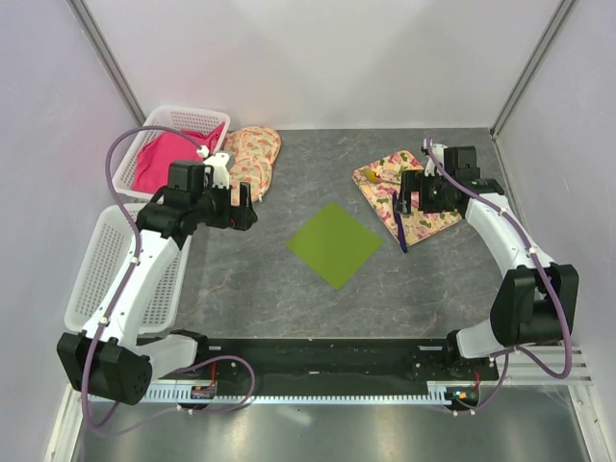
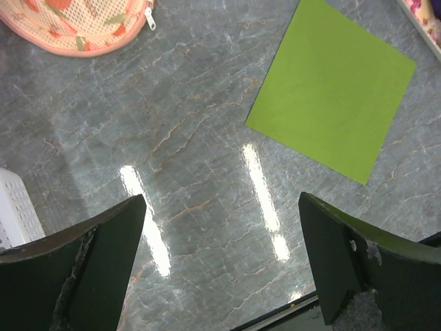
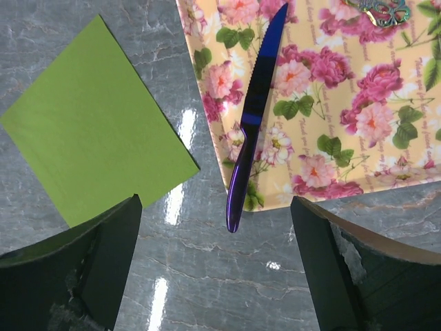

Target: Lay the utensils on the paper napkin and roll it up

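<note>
Since both utensils lie on the floral yellow tray at the right of the top view, the right gripper (image 3: 215, 207), jaws wide and empty, is the nearer; the left gripper (image 2: 222, 198), also open and empty, hangs over grey marbled tabletop (image 2: 172, 138). Just ahead of the right jaws the slender glossy dark-blue knife (image 3: 253, 117) overhangs the tray edge handle-first, long axis running up and slightly right, serrated blade away. Left of it the plain lime-green paper napkin (image 3: 96, 124) lies flat and bare mid-table; farthest, the gold-ended utensil (image 3: 386, 10) barely shows
</note>
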